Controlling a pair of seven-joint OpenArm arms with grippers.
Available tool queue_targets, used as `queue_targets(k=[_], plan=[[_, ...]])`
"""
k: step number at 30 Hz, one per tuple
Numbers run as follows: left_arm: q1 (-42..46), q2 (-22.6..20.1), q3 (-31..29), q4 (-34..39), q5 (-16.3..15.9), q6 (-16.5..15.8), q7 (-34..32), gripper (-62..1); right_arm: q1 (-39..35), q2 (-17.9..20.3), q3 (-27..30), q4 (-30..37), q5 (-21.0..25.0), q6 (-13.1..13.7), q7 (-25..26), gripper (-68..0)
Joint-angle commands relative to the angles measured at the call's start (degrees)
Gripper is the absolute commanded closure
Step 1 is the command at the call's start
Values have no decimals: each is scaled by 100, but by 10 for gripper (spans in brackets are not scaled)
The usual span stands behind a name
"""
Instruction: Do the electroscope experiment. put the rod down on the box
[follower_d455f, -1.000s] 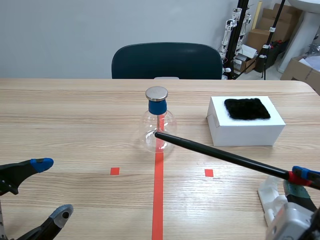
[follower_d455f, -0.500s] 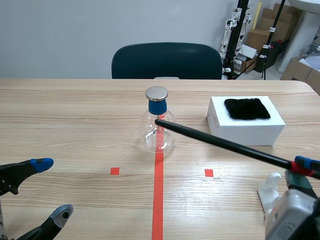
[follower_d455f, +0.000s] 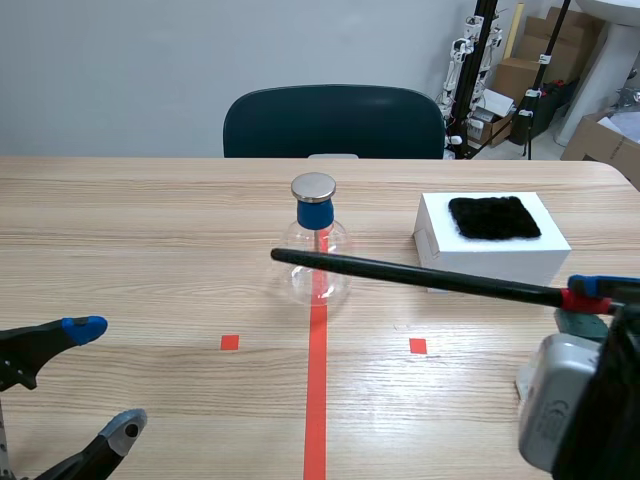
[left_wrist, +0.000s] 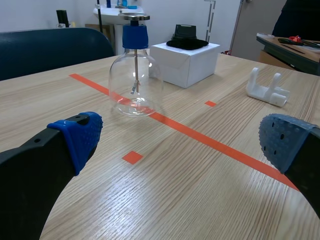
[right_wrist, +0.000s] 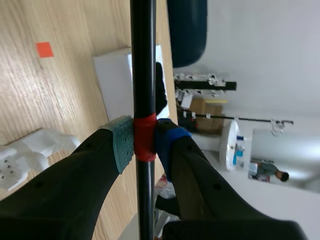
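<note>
Rod (follower_d455f: 418, 275) in right claw (right_wrist: 145, 143), near box (follower_d455f: 500, 262)

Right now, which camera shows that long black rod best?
The scene view: the whole rod shows, from its tip near the flask to the right claw. The right wrist view shows only a stretch clamped in the claw. The left wrist view misses it.
</note>
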Motion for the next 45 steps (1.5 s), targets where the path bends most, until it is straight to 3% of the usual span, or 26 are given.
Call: queue_targets(k=[1,8,15,19,25,31,45], plan=[[-31,-61,-42,59,-39,-11,-79,-623,269,162,7,127,114,140,-81,-42],[-31,-61,-42,59,-42,-11,-94,-623,1224,914,7,127,1073,1377,-361,-42],[-28,-61,-42,59,-39,-11,-101,-623,2181,1587,-15,105,2262,3018,-728,-42],[-28,-63,-42,59,-42,-11,-103,-623,2728,1843,-273,-83,2855,3528,-1023,-42],[-28,-63,-42,59,-39,-11,-103,-623,3738,1853,-1038,-693,3318,4212,-1486,-42],[-28,-63,-42,59,-39,-11,-103,-623,4489,1751,-1668,-1086,4083,4253,-2225,-42],[-28,-63,-42,59,-39,-11,-103,-623,5292,1075,-2702,-2081,4216,4308,-3095,-41]])
